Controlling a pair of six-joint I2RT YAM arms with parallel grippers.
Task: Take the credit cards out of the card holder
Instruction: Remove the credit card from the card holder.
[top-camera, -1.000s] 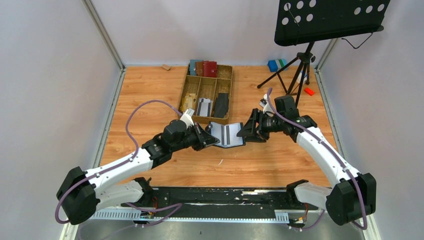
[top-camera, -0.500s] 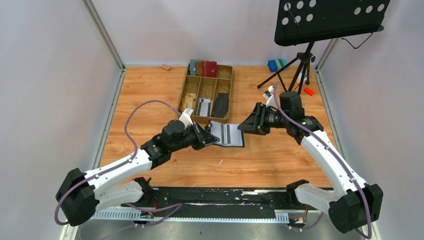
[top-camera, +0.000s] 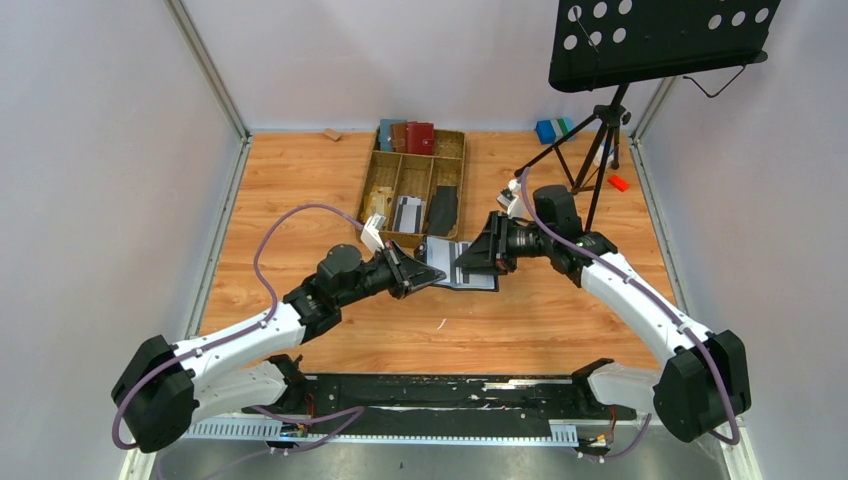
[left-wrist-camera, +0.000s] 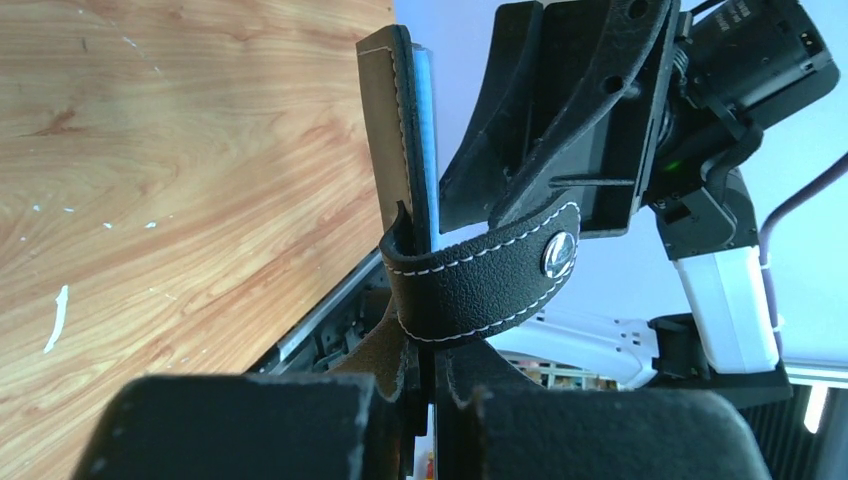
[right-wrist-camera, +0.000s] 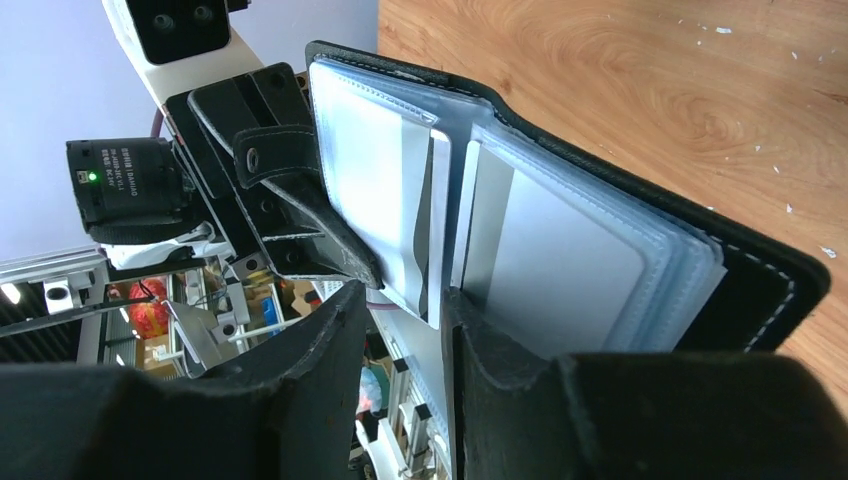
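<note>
My left gripper (left-wrist-camera: 425, 385) is clamped on the tab edge of the card holder (top-camera: 478, 280), which is spread open near the worktop's middle. My right gripper (right-wrist-camera: 440, 320) straddles a sleeve page's edge, jaws narrow; I can't tell whether it pinches. Credit cards (right-wrist-camera: 560, 250) sit sleeved inside.

Blk grained leather-look card holder (left-wrist-camera: 480, 285), white stitching, metal snap (left-wrist-camera: 560, 255); inside it, clear glossy plastic sleeves (right-wrist-camera: 365, 170). Desk (left-wrist-camera: 150, 150): matt wood-grain.
</note>
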